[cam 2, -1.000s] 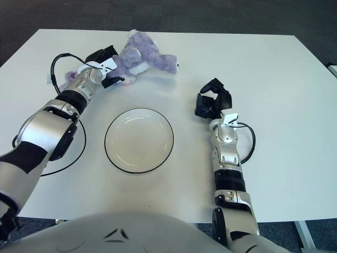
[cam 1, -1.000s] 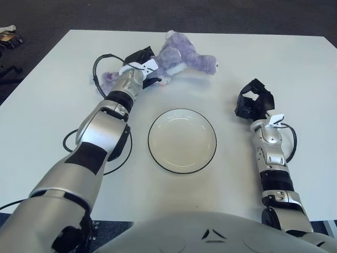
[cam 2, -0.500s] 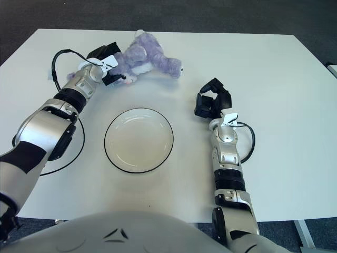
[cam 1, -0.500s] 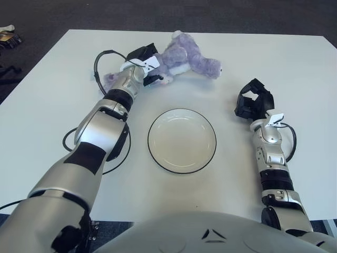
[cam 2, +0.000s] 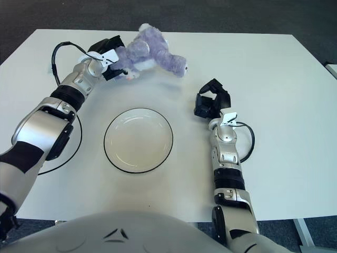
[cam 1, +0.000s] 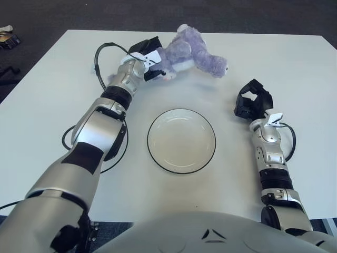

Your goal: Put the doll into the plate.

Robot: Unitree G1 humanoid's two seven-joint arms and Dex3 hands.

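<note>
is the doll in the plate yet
No. The plate is empty, and the doll is beyond it at the table's far side, held by the left hand. The right hand shows right of the plate.

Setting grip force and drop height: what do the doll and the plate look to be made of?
The doll, held by the left hand, looks like soft plush: fuzzy purple pile, limbs drooping. The plate looks hard and glazed, likely ceramic or melamine: smooth white surface, thin dark rim, faint sheen. The right hand shows right of the plate.
</note>
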